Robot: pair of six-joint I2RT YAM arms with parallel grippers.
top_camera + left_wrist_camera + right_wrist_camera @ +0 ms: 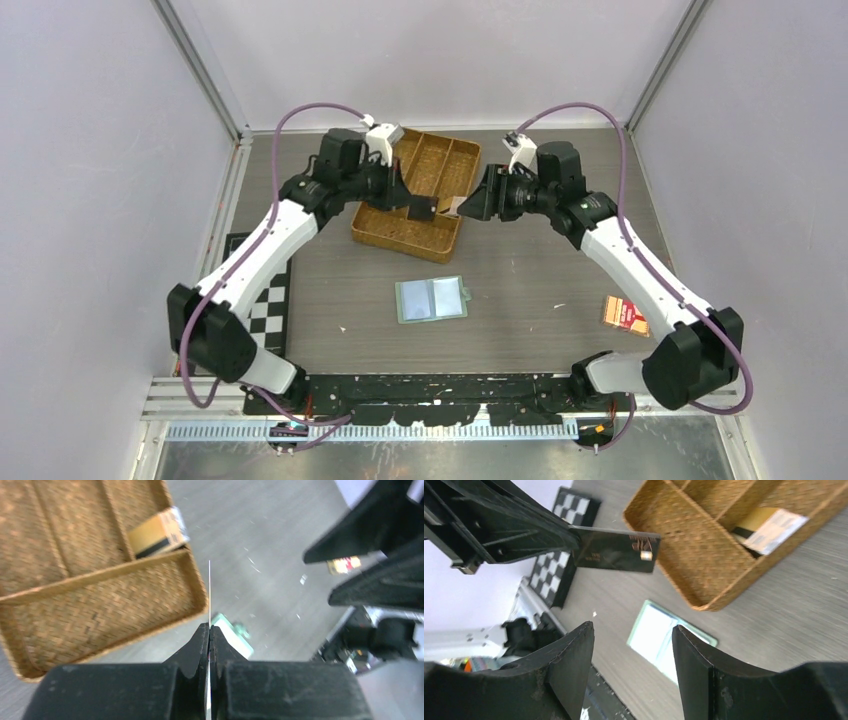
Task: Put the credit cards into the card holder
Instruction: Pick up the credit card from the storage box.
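Over the tray (694, 562), left hand (209, 630) pinches dark card (616, 550); print unreadable.

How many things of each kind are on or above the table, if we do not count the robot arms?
Cards: at least 3, a dark card, a tan card and a whitish card
Green card holder: 1
Woven tray: 1
Red flat item: 1
Checkerboard: 1
Total: at least 7

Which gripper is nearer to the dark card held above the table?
Left. The left gripper is shut on the dark card, pinching one end. The right gripper faces the card's free end with jaws open, close but not touching it.
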